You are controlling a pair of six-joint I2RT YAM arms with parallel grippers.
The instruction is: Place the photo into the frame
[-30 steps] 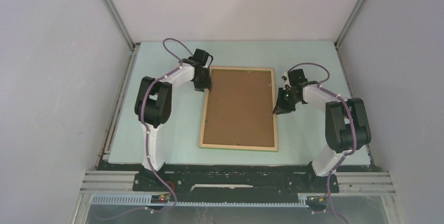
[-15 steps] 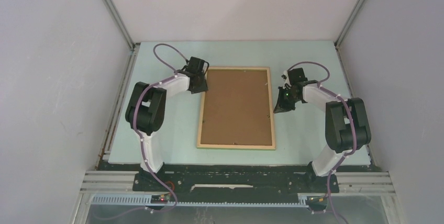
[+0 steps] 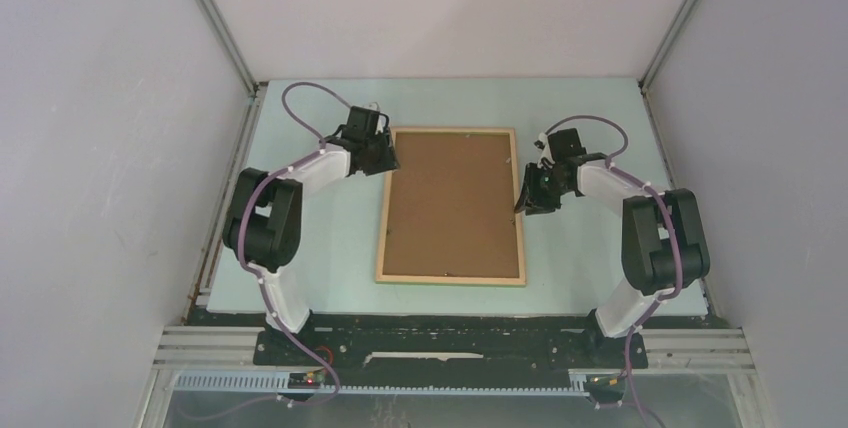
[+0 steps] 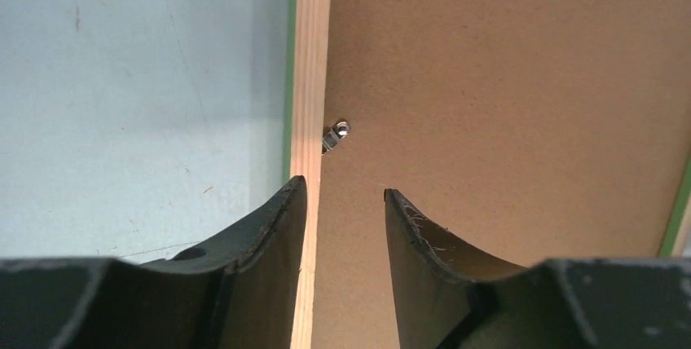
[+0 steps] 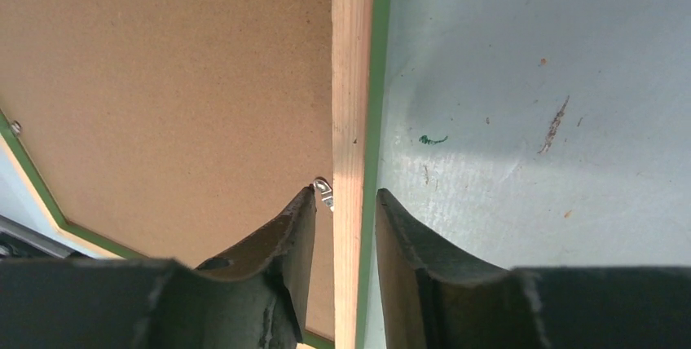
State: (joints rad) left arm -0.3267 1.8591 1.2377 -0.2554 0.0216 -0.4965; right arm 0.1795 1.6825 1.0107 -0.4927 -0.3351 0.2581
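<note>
From above, the frame [image 3: 450, 279] is seen lying flat mid-desk [image 3: 330, 238], pale wood face up, and it is filled by a brown board [image 3: 452, 203]. The left pincer [image 3: 388, 161] is found near the frame's far left corner, the right pincer [image 3: 522, 206] against its right rail.

Up close, more is given away. A green edge is shown beneath both rails. A small metal clip [image 4: 336, 135] is picked out where the left rail meets the board, just ahead of the left pincer, whose fingers are held apart over that seam. The right pincer is spread too, one finger either side of the right rail, nothing clamped. A second clip [image 5: 323, 192] is caught at its inner fingertip. A green scribble [image 5: 432, 139] and a brown streak [image 5: 554, 125] are seen on the desk outside that rail.

The desk is pale blue-green, and it is closed in by plain grey-white walls [image 3: 100, 168] with metal posts [image 3: 215, 18] at the far corners.
</note>
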